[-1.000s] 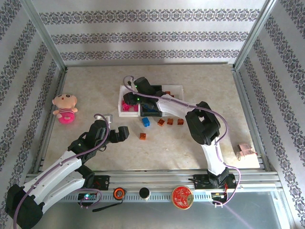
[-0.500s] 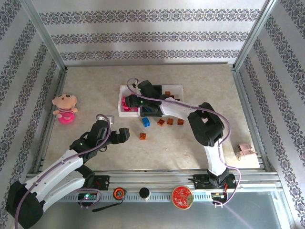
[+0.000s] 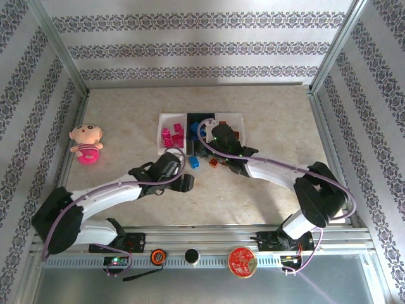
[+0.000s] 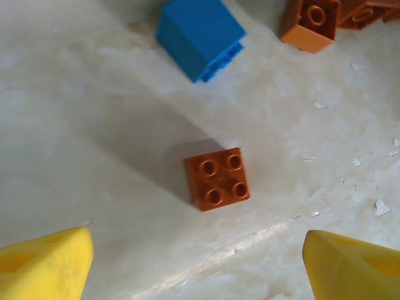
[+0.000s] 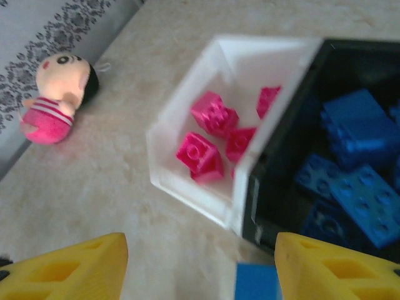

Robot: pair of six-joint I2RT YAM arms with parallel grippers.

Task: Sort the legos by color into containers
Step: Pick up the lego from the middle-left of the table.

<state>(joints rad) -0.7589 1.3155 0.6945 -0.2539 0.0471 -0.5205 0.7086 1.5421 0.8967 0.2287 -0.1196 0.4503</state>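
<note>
The containers sit mid-table: a left white tray (image 3: 166, 121) with several magenta legos (image 5: 200, 155), a black middle tray (image 5: 278, 187) with blue legos (image 5: 365, 197), and a right white tray (image 3: 235, 118). My left gripper (image 4: 197, 269) is open, hovering over a lone orange-brown lego (image 4: 217, 179) that lies studs up between the yellow fingertips (image 4: 44, 262). A loose blue lego (image 4: 200, 37) and another orange one (image 4: 310, 25) lie beyond it. My right gripper (image 5: 200, 275) is open above the table just in front of the trays, next to a loose blue lego (image 5: 256, 281).
A pink plush doll (image 3: 85, 144) lies at the left side of the table. Another orange lego (image 3: 214, 163) sits in front of the trays beside the right arm's wrist. Metal frame rails and patterned walls bound the table.
My left gripper has swung right and forward, arriving over the lone orange lego. My right gripper has drawn back from the magenta tray toward the loose blue lego.
</note>
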